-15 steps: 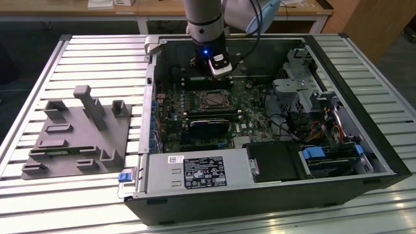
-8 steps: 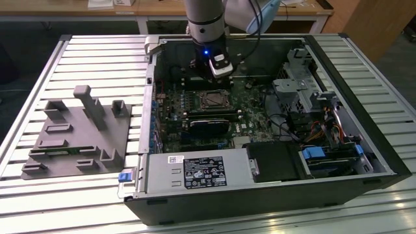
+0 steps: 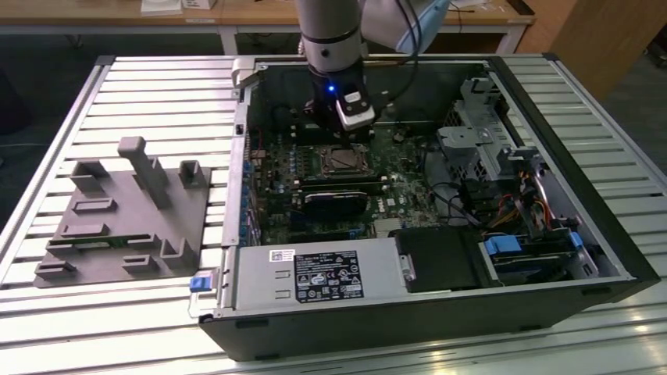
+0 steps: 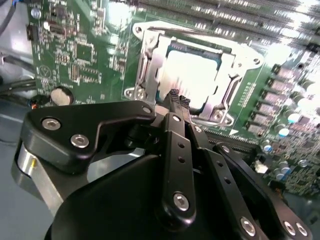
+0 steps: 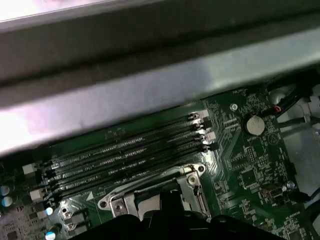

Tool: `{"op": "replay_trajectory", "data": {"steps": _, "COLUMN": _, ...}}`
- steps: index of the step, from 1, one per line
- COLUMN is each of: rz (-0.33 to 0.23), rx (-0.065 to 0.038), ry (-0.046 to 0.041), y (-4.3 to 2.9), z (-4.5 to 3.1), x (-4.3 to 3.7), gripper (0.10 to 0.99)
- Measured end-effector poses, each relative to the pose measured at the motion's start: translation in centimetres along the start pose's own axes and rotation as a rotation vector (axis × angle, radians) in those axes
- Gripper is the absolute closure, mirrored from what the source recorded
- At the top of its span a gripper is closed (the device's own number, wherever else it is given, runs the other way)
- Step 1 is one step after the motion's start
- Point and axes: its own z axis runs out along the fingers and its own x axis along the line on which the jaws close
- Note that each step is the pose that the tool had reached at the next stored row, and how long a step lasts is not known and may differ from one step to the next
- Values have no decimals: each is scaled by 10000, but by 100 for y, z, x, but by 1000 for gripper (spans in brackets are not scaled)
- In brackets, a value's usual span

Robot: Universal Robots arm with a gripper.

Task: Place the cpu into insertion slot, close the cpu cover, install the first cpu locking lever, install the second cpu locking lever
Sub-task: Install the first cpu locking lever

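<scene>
You see a table top (image 3: 156, 86) made of silver metal slats, with a wooden desk (image 3: 125, 16) in the room far behind it. An open computer case (image 3: 583, 234) lies on the slats. On the exterior view's left of the case sits a grey plastic holder (image 3: 125, 215) with posts and slots. A grey power supply box (image 3: 318, 275) fills the near part of the case.

The arm (image 3: 331, 31) reaches down from the far side, and the gripper (image 3: 352, 139) hangs right over the insertion slot (image 3: 342, 160) in the green motherboard (image 3: 312, 211).

The second wrist view lets you look closely into the slot. The cpu (image 4: 192, 75) lies flat inside it, pale and shiny. The cpu cover (image 4: 150, 55) is down around the chip like a frame. The gripper (image 4: 176, 100) has its two black fingers (image 4: 173, 94) pressed together, holding nothing, with their tips just by the edge of the cover.

The first wrist view shows you other parts: the long black memory slots (image 5: 125, 155) beside the socket, a round coin battery (image 5: 254, 124), and the case's grey metal wall (image 5: 150, 95) behind them.
</scene>
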Motion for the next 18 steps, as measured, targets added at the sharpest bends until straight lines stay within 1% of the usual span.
{"op": "replay_trajectory", "data": {"steps": 9, "rz": 35, "rx": 54, "ry": 101, "y": -160, "z": 1, "x": -54, "gripper": 980}}
{"op": "replay_trajectory", "data": {"steps": 10, "rz": 39, "rx": 72, "ry": 141, "y": -174, "z": 1, "x": -59, "gripper": 980}}
{"op": "replay_trajectory", "data": {"steps": 11, "rz": 44, "rx": 102, "ry": 225, "y": -183, "z": 3, "x": -64, "gripper": 980}}
{"op": "replay_trajectory", "data": {"steps": 13, "rz": 55, "rx": 175, "ry": 431, "y": -187, "z": 7, "x": -70, "gripper": 980}}
{"op": "replay_trajectory", "data": {"steps": 14, "rz": 56, "rx": 186, "ry": 456, "y": -188, "z": 6, "x": -71, "gripper": 980}}
{"op": "replay_trajectory", "data": {"steps": 18, "rz": 56, "rx": 188, "ry": 462, "y": -188, "z": 6, "x": -71, "gripper": 980}}
